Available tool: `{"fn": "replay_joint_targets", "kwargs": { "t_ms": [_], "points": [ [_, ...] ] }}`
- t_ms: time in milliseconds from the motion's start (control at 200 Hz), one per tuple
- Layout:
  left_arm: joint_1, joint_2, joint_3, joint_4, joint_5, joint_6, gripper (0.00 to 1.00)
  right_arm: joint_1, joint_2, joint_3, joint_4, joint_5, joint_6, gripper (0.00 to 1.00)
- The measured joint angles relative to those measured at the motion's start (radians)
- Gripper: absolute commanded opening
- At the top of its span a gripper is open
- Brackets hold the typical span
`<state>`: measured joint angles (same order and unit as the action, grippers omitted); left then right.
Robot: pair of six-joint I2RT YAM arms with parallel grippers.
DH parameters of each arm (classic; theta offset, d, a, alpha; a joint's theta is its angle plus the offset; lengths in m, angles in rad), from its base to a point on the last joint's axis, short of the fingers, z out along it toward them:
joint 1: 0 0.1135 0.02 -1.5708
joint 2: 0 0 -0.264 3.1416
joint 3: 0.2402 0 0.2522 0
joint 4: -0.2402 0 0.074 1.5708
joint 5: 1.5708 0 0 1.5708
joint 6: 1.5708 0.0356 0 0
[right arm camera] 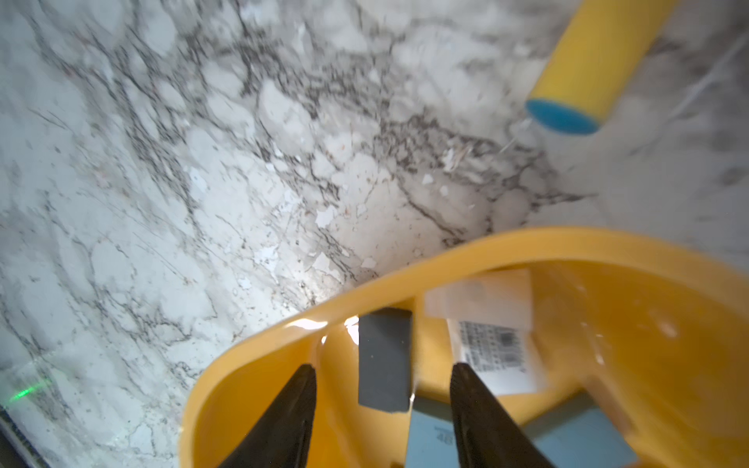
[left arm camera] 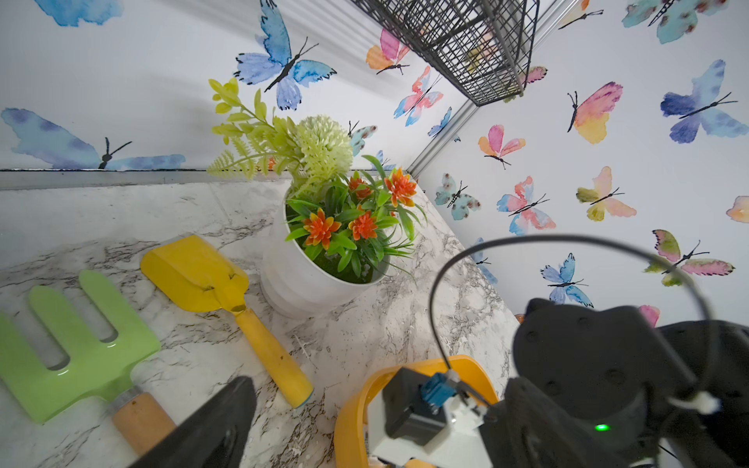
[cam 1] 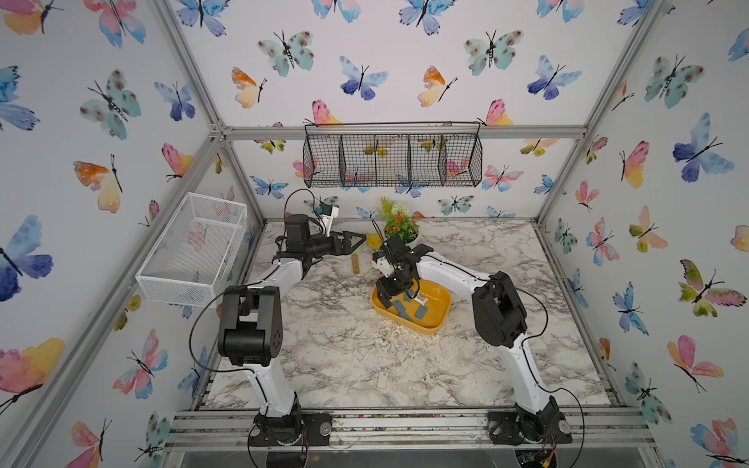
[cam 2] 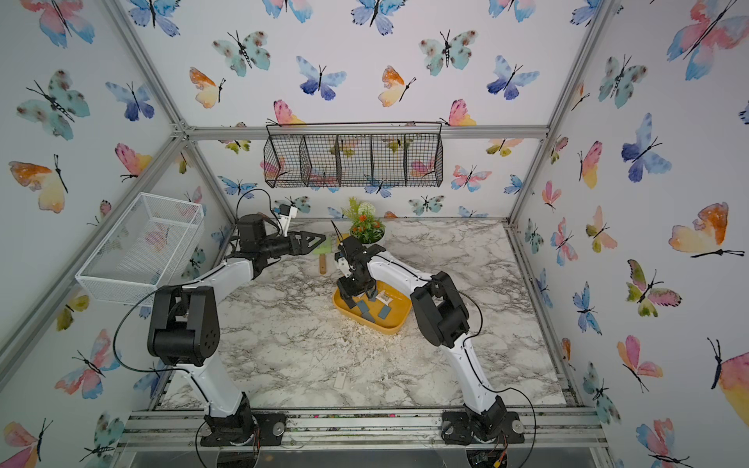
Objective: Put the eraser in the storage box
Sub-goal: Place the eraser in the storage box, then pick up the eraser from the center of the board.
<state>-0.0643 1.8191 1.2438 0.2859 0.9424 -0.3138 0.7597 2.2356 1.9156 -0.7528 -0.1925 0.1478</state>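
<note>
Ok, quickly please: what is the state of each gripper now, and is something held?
Left gripper: open, holding nothing.
Right gripper: open; the grey eraser sits loose between its jaws, inside the storage box.

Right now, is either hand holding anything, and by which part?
Nothing is held. The right hand is open over the storage box, the grey eraser untouched between its fingers; the left hand is open and empty.

The tool's (right arm camera: 381, 366) parted jaws flank the eraser (right arm camera: 384, 356) in the storage box (right arm camera: 247, 381).
</note>
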Motion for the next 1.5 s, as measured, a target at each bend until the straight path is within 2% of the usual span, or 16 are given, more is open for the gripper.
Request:
{"fn": "replay_joint_targets", "kwargs": {
  "t_ms": [200,325,480,611,726,926,1051,1226,1371,1501],
  "points": [
    [0.008,0.000,0.003,0.000,-0.004,-0.002,0.99,0.000,-0.212,-0.019,-0.004,0.038,0.002,0.63],
    [0.021,0.000,0.011,0.011,-0.020,-0.026,0.98,0.022,-0.344,-0.150,-0.019,0.039,0.019,0.68],
    [0.056,-0.003,-0.003,0.076,-0.036,-0.097,0.98,0.143,-0.423,-0.362,-0.031,0.031,0.076,0.72],
    [0.091,-0.037,-0.073,0.127,-0.067,-0.142,0.98,0.242,-0.454,-0.560,-0.025,0.000,0.174,0.76],
    [0.105,-0.072,-0.129,0.156,-0.087,-0.160,0.98,0.308,-0.459,-0.645,-0.023,-0.002,0.273,0.79],
    [0.101,-0.137,-0.219,0.225,-0.086,-0.198,0.98,0.418,-0.468,-0.684,0.027,-0.011,0.434,0.82],
    [0.102,-0.187,-0.266,0.241,-0.083,-0.207,0.98,0.446,-0.457,-0.695,0.048,-0.030,0.500,0.84],
    [0.109,-0.241,-0.287,0.251,-0.082,-0.207,0.98,0.446,-0.376,-0.655,0.050,-0.025,0.536,0.83],
    [0.118,-0.250,-0.286,0.257,-0.081,-0.207,0.98,0.462,-0.284,-0.562,0.003,0.008,0.544,0.81],
    [0.131,-0.249,-0.285,0.256,-0.077,-0.211,0.98,0.494,-0.234,-0.509,-0.011,0.020,0.558,0.75]
  ]
}}
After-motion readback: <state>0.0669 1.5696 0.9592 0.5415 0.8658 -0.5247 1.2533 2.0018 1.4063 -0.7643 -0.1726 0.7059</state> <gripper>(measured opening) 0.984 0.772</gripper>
